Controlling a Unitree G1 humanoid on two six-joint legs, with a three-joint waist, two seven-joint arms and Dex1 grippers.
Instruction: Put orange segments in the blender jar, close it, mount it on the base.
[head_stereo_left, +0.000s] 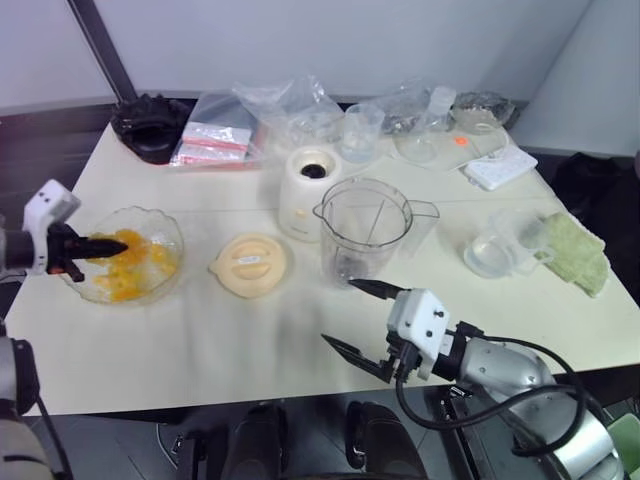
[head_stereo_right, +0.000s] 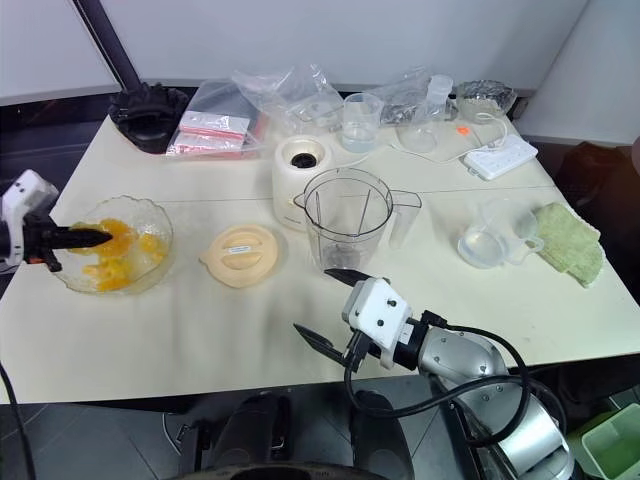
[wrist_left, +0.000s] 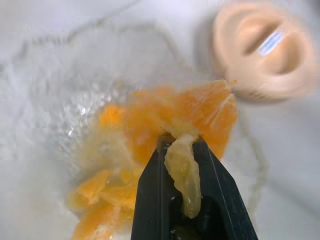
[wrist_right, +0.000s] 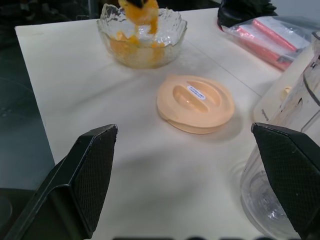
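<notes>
Orange segments (wrist_left: 200, 112) are being pinched by the left gripper (head_stereo_left: 118, 243) over the glass bowl (head_stereo_left: 165, 225), so they can be carried to the blender jar (head_stereo_left: 365, 230), while the right gripper (head_stereo_left: 362, 318) is being held spread.

I see my left end effector (head_stereo_left: 118, 243) at nine o'clock, its black fingers pinched together over the scalloped glass bowl (head_stereo_left: 160, 225), where the orange segments (head_stereo_left: 135, 268) lie. Just right of the bowl a peach lid (head_stereo_left: 251, 265) lies flat on the table (head_stereo_left: 200, 340). At centre the blender jar (head_stereo_left: 365, 230) stands upright, empty, beside the cream base (head_stereo_left: 305, 190) at its eleven o'clock. My right end effector (head_stereo_left: 365, 320) hangs at five o'clock, fingers spread wide, below the jar.
</notes>
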